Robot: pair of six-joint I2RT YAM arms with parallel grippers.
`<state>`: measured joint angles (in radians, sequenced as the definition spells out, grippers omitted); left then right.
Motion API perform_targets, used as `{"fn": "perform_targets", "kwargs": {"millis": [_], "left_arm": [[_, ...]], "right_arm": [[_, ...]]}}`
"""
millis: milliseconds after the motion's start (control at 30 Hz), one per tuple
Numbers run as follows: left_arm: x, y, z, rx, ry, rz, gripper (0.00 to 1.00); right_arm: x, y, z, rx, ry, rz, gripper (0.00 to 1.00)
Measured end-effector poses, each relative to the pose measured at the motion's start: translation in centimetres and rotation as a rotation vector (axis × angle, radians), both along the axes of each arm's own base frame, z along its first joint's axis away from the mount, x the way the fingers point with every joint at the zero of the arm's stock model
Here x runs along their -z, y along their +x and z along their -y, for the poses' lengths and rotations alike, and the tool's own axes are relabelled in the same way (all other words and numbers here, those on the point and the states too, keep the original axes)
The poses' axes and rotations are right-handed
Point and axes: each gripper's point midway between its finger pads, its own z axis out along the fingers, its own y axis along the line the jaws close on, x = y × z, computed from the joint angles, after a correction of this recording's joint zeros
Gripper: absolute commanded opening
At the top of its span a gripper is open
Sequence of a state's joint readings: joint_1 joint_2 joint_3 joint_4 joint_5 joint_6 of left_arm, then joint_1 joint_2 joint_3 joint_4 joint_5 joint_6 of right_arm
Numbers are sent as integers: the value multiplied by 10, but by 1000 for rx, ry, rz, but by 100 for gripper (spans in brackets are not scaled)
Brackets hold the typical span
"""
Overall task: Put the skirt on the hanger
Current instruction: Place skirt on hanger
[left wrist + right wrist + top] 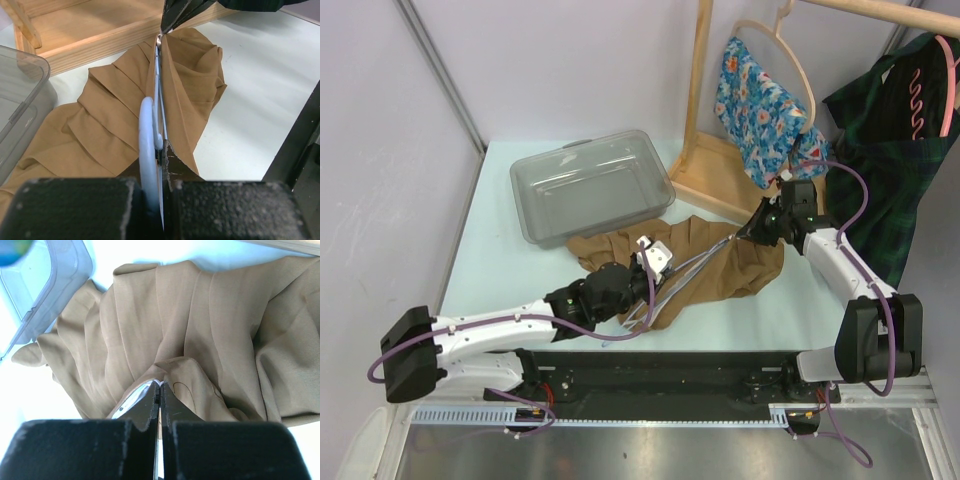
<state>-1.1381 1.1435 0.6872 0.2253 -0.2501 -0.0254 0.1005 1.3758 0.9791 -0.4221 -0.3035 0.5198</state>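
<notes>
The tan skirt point(720, 265) lies crumpled on the table between my two arms. A thin pale-blue hanger point(685, 265) stretches across it from one gripper to the other. My left gripper point(642, 272) is shut on the hanger's hook point(147, 145), with the skirt point(105, 120) spread beyond it. My right gripper point(750, 232) is shut on a fold of the skirt's edge point(200, 385) at the hanger's far end. A pale strip of the hanger point(131, 404) shows beside its left finger. The left wrist view catches the right gripper's fingertips point(175, 17) meeting the hanger's tip.
A clear grey plastic bin point(590, 185) sits at the back left of the table, close to the skirt. The wooden rack's base point(715, 180) stands behind the skirt. A floral garment point(760, 110) and a dark plaid garment point(890, 150) hang from the rack.
</notes>
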Motion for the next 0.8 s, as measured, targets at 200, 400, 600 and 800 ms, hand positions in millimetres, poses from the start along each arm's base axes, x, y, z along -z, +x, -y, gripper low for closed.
{"fn": "perform_targets", "kwargs": {"millis": [200, 400, 600, 800], "left_arm": [[2, -1, 5, 11, 0, 5, 0], [-2, -3, 8, 27, 1, 31, 0], [-3, -2, 10, 28, 2, 46, 0], [4, 1, 10, 7, 24, 52, 0]], "right_arm": [[-1, -1, -2, -8, 6, 0, 2], [-2, -3, -11, -34, 15, 3, 15], [-4, -4, -17, -52, 18, 7, 11], [-5, -3, -19, -55, 19, 12, 0]]}}
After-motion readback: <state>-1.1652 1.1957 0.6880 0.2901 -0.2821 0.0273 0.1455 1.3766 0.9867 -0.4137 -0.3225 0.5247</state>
